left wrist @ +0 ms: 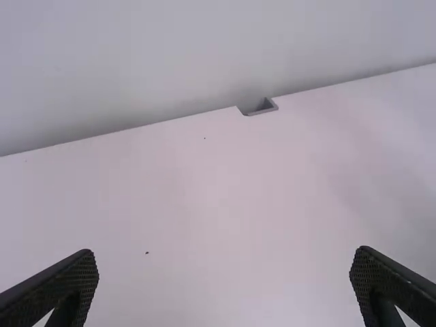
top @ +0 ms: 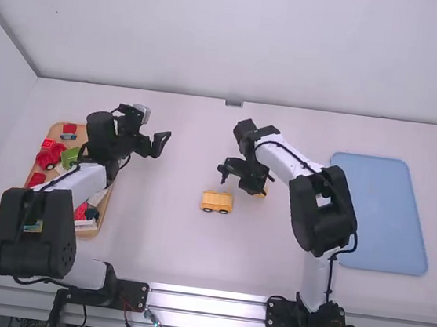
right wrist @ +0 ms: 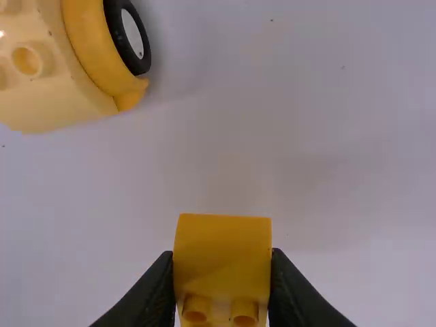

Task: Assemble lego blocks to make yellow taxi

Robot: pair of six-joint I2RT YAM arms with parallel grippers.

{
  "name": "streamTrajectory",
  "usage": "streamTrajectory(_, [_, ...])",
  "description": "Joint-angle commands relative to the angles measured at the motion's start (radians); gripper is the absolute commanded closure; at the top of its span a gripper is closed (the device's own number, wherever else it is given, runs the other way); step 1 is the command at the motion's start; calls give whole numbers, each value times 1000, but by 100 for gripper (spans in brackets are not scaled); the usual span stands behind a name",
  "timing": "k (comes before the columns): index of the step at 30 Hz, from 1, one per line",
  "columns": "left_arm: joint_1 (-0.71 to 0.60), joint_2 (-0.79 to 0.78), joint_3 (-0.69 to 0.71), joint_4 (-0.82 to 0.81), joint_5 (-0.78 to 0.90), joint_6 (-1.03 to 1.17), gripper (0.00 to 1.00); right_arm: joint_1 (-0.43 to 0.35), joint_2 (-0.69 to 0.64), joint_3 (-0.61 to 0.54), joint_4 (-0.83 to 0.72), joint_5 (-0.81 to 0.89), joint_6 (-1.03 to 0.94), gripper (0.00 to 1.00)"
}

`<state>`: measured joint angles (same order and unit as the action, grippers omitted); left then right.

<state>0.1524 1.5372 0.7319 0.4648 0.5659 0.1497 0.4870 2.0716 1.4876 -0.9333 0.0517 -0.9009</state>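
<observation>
Fingers [right wrist: 158, 289], yellow block [right wrist: 222, 253] pinched between

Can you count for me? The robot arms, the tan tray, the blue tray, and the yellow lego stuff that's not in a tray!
Robot arms: 2
Tan tray: 1
Blue tray: 1
Yellow piece with wheels: 1
Yellow block in the right hand: 1
Total: 6

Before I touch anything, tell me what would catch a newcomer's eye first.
Probably the yellow wheeled piece, near the middle of the table. Close by, the right end effector grips a yellow block. Over at the left, a tray holds bright red pieces.
</observation>
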Motion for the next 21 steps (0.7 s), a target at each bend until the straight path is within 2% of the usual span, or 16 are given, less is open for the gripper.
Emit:
streamTrajectory(1, [-2,2,-2,3,21,-4,1,-10,-35,-30,5,-8,-35,89])
streamTrajectory(2, [-2,2,-2,3,21,-4,1,-10,-35,-39,15,-8,-32,92])
streamTrajectory(8, [-2,2,-2,3,21,-4,1,-9,-101,-152,129,-21,-4,93])
streamTrajectory(13, [-3,2,-2,15,21,-4,1,-18,-211,-279,218,-105,-105,92])
streamTrajectory(20, [-3,2,-2,11,23,-32,1,-56,-246,-362,253,-179,-181,87])
streamTrajectory(21, [-3,2,-2,5,21,-32,1,-62,-246,-370,261,-179,-181,80])
